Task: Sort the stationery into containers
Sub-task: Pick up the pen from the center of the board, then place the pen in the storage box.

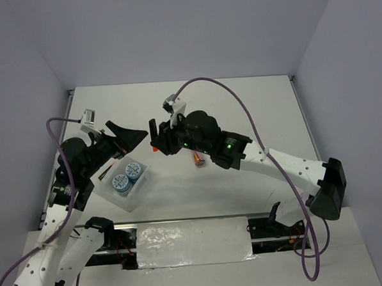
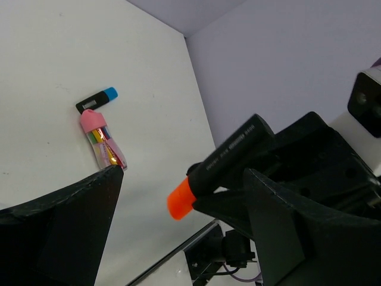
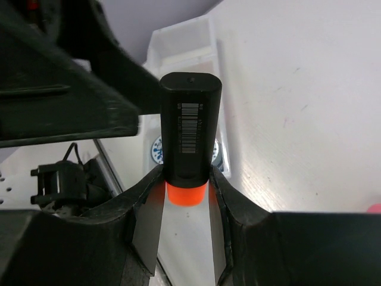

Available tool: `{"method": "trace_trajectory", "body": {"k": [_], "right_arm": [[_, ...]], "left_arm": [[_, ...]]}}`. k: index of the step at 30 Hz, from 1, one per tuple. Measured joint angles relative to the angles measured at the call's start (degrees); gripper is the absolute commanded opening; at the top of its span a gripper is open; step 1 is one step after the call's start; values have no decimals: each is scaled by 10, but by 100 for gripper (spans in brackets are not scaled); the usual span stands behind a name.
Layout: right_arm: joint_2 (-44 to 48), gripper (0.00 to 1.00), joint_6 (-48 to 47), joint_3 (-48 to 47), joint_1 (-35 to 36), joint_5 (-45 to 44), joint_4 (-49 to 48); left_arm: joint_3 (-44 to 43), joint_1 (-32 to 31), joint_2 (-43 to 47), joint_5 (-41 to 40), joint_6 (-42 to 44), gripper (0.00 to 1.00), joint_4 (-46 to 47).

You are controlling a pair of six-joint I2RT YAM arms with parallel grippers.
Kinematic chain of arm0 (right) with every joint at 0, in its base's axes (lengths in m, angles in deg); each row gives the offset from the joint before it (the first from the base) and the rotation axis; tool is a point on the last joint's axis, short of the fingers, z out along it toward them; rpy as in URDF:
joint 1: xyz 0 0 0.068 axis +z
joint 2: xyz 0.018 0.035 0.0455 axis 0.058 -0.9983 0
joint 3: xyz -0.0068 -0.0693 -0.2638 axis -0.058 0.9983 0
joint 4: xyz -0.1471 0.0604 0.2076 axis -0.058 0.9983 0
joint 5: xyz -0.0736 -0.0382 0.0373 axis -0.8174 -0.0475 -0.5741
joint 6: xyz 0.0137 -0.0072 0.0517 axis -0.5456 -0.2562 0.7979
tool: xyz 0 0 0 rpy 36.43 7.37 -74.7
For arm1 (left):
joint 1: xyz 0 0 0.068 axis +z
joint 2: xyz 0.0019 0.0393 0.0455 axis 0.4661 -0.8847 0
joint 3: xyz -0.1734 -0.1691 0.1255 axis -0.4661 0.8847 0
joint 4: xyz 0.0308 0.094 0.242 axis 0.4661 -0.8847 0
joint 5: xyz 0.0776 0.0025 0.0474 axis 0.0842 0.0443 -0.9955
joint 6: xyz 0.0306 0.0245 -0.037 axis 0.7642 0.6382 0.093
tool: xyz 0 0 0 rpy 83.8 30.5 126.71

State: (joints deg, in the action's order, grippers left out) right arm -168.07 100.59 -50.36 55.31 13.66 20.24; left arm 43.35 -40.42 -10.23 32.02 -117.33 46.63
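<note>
My right gripper (image 1: 156,141) is shut on a black marker with an orange cap (image 1: 153,148), held above the table just right of the trays. In the right wrist view the marker (image 3: 189,119) stands between the fingers, cap down. The translucent trays (image 1: 134,198) hold two blue patterned rolls (image 1: 127,176); one roll peeks out behind the marker (image 3: 155,149). My left gripper (image 1: 124,143) is open and empty, its jaws wide either side of the held marker (image 2: 229,158). A blue-capped marker (image 2: 98,100) and a pink-topped stick (image 2: 102,138) lie together on the table.
The pink-topped stick (image 1: 197,159) lies under my right arm. The two grippers are very close, almost touching over the trays' far corner (image 3: 178,42). Purple cables loop over both arms. A foil sheet (image 1: 193,242) lies at the near edge.
</note>
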Motion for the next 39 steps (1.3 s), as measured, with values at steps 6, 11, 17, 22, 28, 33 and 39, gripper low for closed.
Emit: {"method": "trace_trajectory", "body": {"k": [6,11,17,22,28,33,39], "right_arm": [[0,14,9,0,0,-30,8],[0,15,10,1,0,-24,9],[-15,15,8,-12,16,-13,26],[-40,15,5,-34,36,-4,40],[-45,15,4,-41,44,-3,51],[-47,40,5,-43,44,-17,60],[-41,100,10,-16,38,-19,24]], "left_arm": [[-5,-1,17,0,12,95,-5],[-5,-1,19,21,13,89,27],[-5,-2,-8,63,16,81,86],[-5,-2,-40,88,41,73,97],[-6,-3,-48,91,73,13,79],[-21,1,-61,65,112,0,36],[-82,-5,-94,2,183,0,-67]]}}
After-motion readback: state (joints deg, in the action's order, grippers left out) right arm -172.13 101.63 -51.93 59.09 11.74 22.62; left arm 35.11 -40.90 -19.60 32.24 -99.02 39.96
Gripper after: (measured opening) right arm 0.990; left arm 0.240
